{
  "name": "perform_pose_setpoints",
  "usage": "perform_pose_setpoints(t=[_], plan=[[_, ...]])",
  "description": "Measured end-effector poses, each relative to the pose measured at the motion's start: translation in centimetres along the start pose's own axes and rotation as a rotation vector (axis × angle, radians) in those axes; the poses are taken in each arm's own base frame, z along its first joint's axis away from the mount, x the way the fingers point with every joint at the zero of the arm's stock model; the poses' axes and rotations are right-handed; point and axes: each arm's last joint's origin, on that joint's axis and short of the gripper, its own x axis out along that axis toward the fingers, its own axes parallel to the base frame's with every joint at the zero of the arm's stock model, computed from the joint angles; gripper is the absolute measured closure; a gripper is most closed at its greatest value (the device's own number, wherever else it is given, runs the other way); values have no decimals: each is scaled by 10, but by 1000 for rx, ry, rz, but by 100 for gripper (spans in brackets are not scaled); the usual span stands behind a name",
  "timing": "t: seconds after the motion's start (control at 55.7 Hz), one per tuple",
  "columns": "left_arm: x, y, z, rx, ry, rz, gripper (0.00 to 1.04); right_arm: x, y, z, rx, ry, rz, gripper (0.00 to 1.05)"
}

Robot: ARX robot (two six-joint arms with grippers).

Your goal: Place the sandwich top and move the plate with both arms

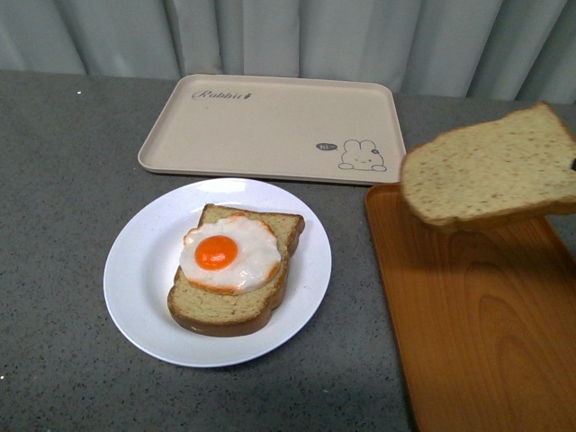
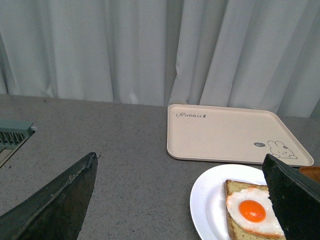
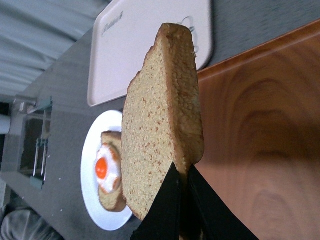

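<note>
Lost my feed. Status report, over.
Right gripper shut on bread top, aloft over orange tray. Left gripper open, empty. Egg slice on plate, path clear.

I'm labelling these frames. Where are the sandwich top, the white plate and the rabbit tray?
sandwich top [image 1: 490,166], front view, middle of its speckled face.
plate [image 1: 135,270], front view, bare left rim.
rabbit-print tray [image 1: 261,126], front view, bare centre.

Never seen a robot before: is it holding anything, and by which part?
Yes: the right gripper pinches the bread slice by one edge; the left gripper holds nothing.
</note>
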Motion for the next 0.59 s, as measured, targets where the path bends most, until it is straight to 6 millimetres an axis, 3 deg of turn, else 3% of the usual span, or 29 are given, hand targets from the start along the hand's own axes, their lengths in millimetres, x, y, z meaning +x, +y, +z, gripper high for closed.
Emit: perform_pose_setpoints(t=[0.251,0.593], plan=[[0,0,0,0,0,0,6,53,52,-34,-56,107,116,103],[0,0,0,0,0,0,6,116,76,-64,-59,227,152,103]])
